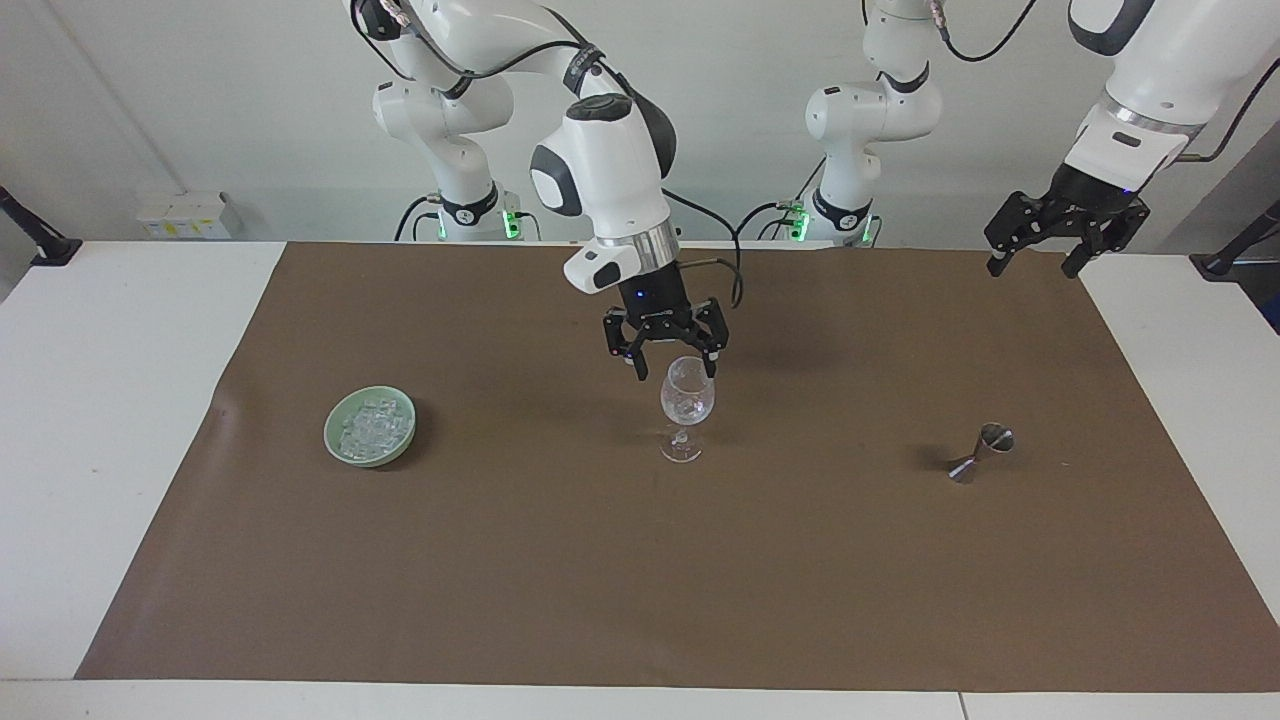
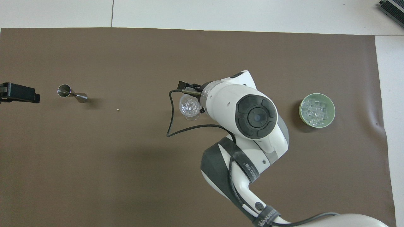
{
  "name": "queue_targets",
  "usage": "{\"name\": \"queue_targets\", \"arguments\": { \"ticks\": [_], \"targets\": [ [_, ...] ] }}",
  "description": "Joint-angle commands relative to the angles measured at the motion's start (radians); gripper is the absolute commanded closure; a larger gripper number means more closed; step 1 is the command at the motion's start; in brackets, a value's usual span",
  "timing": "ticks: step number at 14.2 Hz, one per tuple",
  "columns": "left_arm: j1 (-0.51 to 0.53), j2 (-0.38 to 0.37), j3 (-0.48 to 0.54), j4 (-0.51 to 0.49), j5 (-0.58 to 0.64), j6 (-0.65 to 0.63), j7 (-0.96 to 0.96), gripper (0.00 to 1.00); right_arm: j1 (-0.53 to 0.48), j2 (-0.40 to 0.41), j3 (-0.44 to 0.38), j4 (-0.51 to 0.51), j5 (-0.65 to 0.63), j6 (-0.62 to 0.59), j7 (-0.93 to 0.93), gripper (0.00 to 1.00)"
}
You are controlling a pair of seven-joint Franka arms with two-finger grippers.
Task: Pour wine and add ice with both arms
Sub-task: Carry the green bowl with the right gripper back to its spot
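A clear stemmed glass (image 1: 687,400) stands upright mid-mat with a few cubes of ice (image 2: 189,106) in its bowl. My right gripper (image 1: 676,371) hangs open just over the rim, fingers spread to either side and touching nothing. More ice (image 1: 372,424) is piled in a pale green bowl (image 1: 330,432) toward the right arm's end. My left gripper (image 1: 1032,268) hangs open and empty over the mat's edge at the left arm's end. Wine is out of view.
A steel jigger (image 1: 982,452) stands upright on the brown mat toward the left arm's end. From overhead the right arm's wrist covers the mat between the glass (image 2: 189,107) and the green bowl (image 2: 300,110).
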Motion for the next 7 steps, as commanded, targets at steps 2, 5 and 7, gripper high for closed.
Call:
{"name": "queue_targets", "arguments": {
  "ticks": [2,5,7],
  "targets": [
    [-0.048,-0.03,0.073,-0.024,0.017,-0.017,0.035,0.0,-0.068,-0.058,-0.013,0.007,-0.055,-0.133,0.007,0.0],
    [-0.084,-0.033,0.13,-0.023,0.017,-0.029,0.035,0.0,-0.137,-0.101,-0.011,0.008,-0.069,-0.224,-0.039,0.0],
    [-0.08,-0.035,0.128,-0.033,0.017,-0.029,0.035,0.0,-0.186,-0.135,-0.008,0.008,-0.066,-0.282,-0.094,0.0]
  ]
}}
